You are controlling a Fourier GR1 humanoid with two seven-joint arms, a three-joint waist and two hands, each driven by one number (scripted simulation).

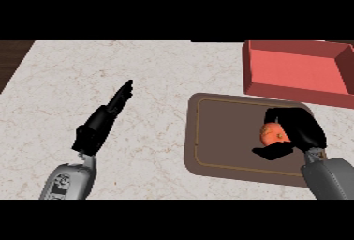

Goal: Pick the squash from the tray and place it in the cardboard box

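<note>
On a pale marbled desk (138, 140), the right hand (296, 129) curls its black fingers around a small round orange squash (272, 133) that sits over the brown rounded tray (221, 140), toward the tray's right side. The open red-sided cardboard box (297, 70), just beyond the tray, looks empty, so the carry and placing remain. The left hand (104, 122) rests with straight fingers, well left of the tray.

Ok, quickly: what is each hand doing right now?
Left hand: open, fingers straight, holding nothing.
Right hand: curled round the orange squash, over the tray.
</note>
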